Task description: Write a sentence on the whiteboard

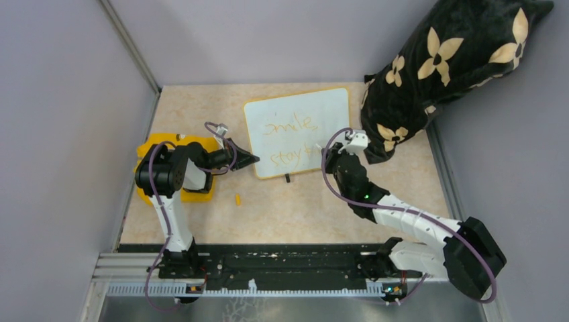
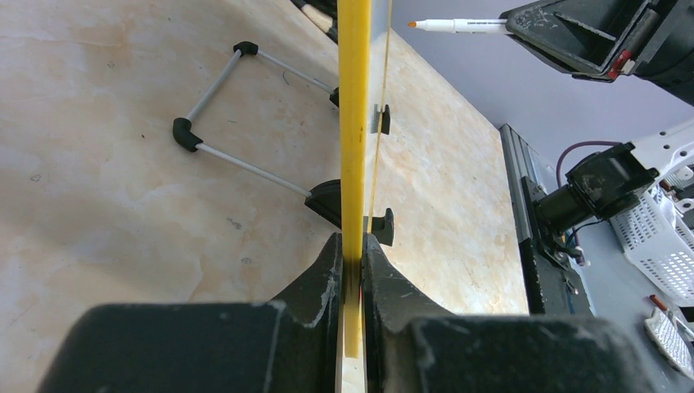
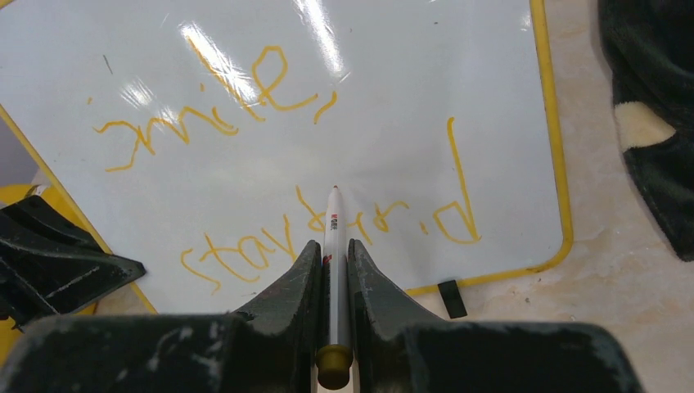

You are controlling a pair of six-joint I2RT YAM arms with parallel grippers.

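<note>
Far left: a flat yellow cloth-like pad (image 1: 151, 144) lies on the bench (image 1: 302, 215) under my left arm; its use is not evident. The left end effector (image 2: 352, 254) is pinched narrow on the left edge of the whiteboard (image 1: 298, 114). I judge that grip is there to steady the board against writing pressure, since it is light and only propped. The left wrist view shows a thin wire stand (image 2: 237, 106) with black plastic corners folded out behind it, and the board stands on edge rather than lying flat. A small orange cap (image 1: 237, 199), likely the pen's, sits loose on the bench just in front. The board is glossy white with strong glare streaks, rounded corners, a thin yellow rim and small black feet (image 3: 448, 299) on the lower edge. It stands mid-bench, between the two arms. The sentence (image 3: 270, 164) is thin orange-yellow cursive in two lines, roughly "smile" over "stay kind", faint against the white. The right end effector (image 3: 331, 250) is clamped narrow on a slim white marker (image 3: 333, 237), barrel along the fingers so the tip leads. The tip sits over the lower line, seemingly just off the surface, though I cannot be sure. Far right: a soft black pillow (image 1: 443, 60) with cream flowers, beside the board's right edge.
</note>
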